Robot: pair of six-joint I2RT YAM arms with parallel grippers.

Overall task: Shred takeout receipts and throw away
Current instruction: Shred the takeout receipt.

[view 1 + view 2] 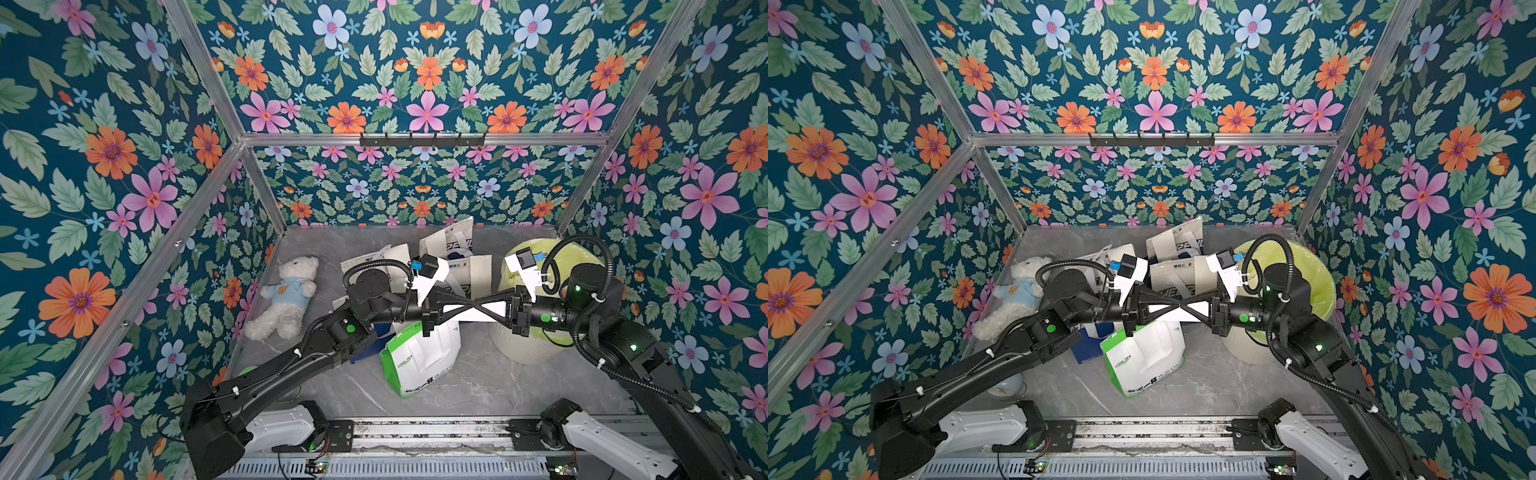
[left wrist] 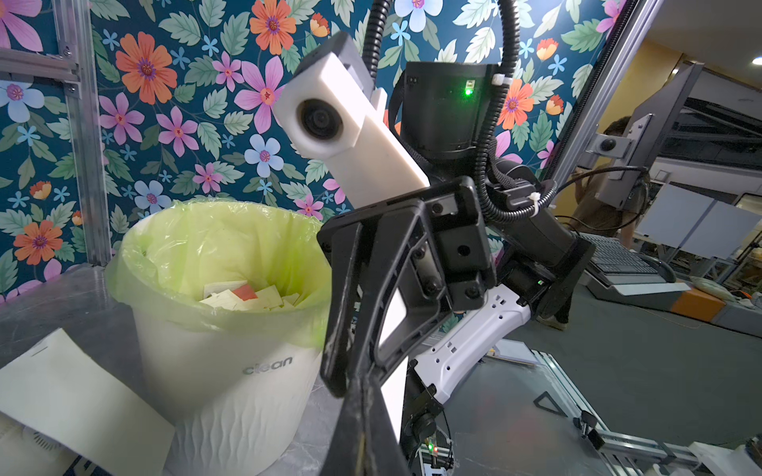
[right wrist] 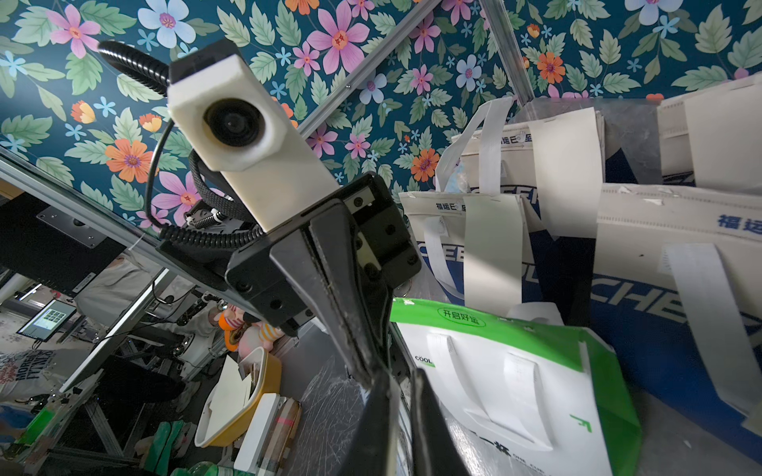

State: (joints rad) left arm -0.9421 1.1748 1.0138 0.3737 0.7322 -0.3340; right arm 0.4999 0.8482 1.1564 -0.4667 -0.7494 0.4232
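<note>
A white takeout receipt [image 1: 494, 309] [image 1: 1200, 308] hangs in the air at mid-table, stretched between my two grippers, which meet tip to tip. My left gripper [image 1: 473, 308] [image 1: 1177, 308] [image 2: 365, 395] is shut on it; the sheet [image 2: 391, 395] shows beside its fingers. My right gripper [image 1: 483, 308] [image 1: 1187, 308] [image 3: 406, 395] has its jaws a narrow gap apart, with the paper's edge against one finger. More receipts [image 3: 565, 173] [image 3: 492, 247] hang on the bags, and another [image 2: 74, 404] lies near the bin. The white bin [image 1: 536, 345] [image 2: 231, 371] has a yellow-green liner and holds paper pieces [image 2: 247, 296].
A green-and-white bag [image 1: 419, 361] [image 3: 515, 391] lies under the grippers. Blue-and-white bags [image 1: 453, 249] [image 3: 659, 288] stand behind them. A white teddy bear [image 1: 286, 295] lies at the left wall. Floral walls with metal frame posts enclose the table.
</note>
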